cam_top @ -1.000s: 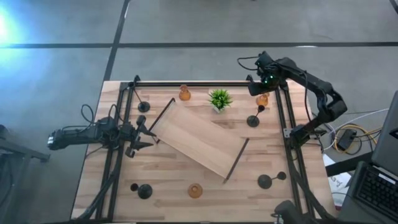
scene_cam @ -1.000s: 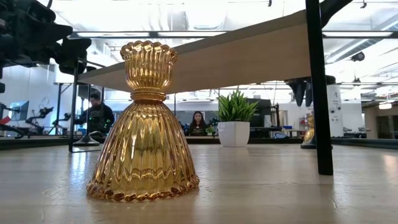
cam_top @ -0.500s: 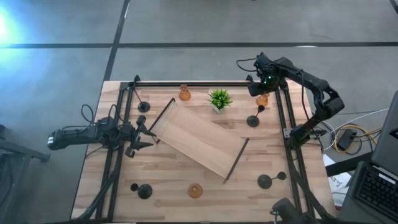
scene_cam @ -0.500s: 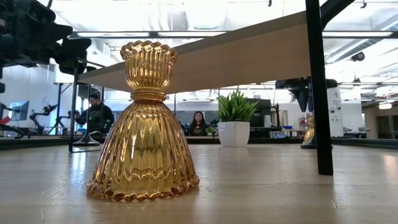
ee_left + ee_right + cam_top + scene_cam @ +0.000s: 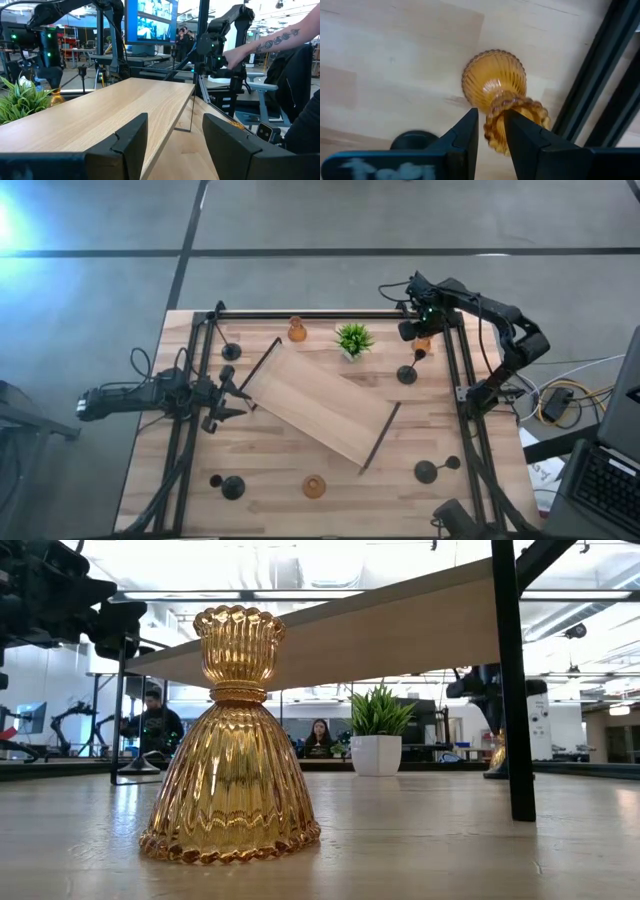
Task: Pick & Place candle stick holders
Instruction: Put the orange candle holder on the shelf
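On the high view the right gripper [image 5: 416, 332] hangs over the table's [image 5: 290, 470] two o'clock corner, straight above an amber holder [image 5: 424, 341] that stands just inside the dark frame rail [image 5: 450, 370]. In the right wrist view its two fingers [image 5: 462, 137] are nearly closed on the ruffled rim of that holder [image 5: 502, 95], the rim sitting in the narrow gap between them; whether the pads actually press the glass cannot be told, and the holder's base looks planted on the wood. The left gripper [image 5: 232, 395] waits at nine o'clock, fingers spread and holding nothing, pointing at the tray [image 5: 320, 405] that lies slantwise across the middle. A second amber holder [image 5: 296, 330] stands at twelve o'clock, with the plant [image 5: 353, 339] just to its three o'clock side. The third amber holder [image 5: 314, 486] sits at six o'clock and fills the low view [image 5: 230, 740]. Black holders [image 5: 408, 372] lie or stand at eleven o'clock [image 5: 228, 351], seven o'clock [image 5: 230, 486], five o'clock [image 5: 428, 471] and just toward six o'clock of the right gripper. Beyond the table, the low view shows two seated people [image 5: 160, 725], and a tattooed arm [image 5: 270, 42] reaches into the left wrist view.
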### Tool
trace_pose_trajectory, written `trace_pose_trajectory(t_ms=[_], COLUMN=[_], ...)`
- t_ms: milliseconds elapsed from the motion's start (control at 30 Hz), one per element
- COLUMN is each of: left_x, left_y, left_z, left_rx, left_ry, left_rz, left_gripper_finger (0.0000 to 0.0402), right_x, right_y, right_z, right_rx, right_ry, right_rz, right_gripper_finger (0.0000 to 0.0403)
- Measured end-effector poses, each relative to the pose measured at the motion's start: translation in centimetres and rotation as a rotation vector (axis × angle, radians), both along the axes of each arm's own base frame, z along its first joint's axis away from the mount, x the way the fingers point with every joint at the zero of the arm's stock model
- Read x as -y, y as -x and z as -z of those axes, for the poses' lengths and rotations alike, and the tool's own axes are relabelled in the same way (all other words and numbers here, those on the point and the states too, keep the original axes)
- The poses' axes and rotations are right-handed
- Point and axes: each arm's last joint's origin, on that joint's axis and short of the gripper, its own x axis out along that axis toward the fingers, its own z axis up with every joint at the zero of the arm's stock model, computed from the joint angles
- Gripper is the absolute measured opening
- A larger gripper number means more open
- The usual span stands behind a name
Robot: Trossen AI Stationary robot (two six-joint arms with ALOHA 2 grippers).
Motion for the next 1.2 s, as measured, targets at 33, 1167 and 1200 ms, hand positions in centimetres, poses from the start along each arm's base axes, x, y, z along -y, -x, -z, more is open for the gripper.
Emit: trace_pose_trajectory(t_ms=[33,1167,1200], left_x=[0.0,0.0,0.0], left_y=[0.0,0.0,0.0], left_z=[0.0,0.0,0.0], left_rx=[0.000,0.000,0.000], left_ry=[0.000,0.000,0.000], left_rz=[0.000,0.000,0.000], left_gripper_finger=[0.0195,0.0195,0.0195], right_x=[0.0,-1.6,-2.0], right_y=[0.0,-3.0,-3.2], right_z=[0.2,-14.3,-15.0], right_rx=[-0.002,0.077,0.081], right_ry=[0.000,0.252,0.259], right_rz=[-0.001,-0.415,-0.437], right_gripper_finger=[0.0086,0.0022,0.0022])
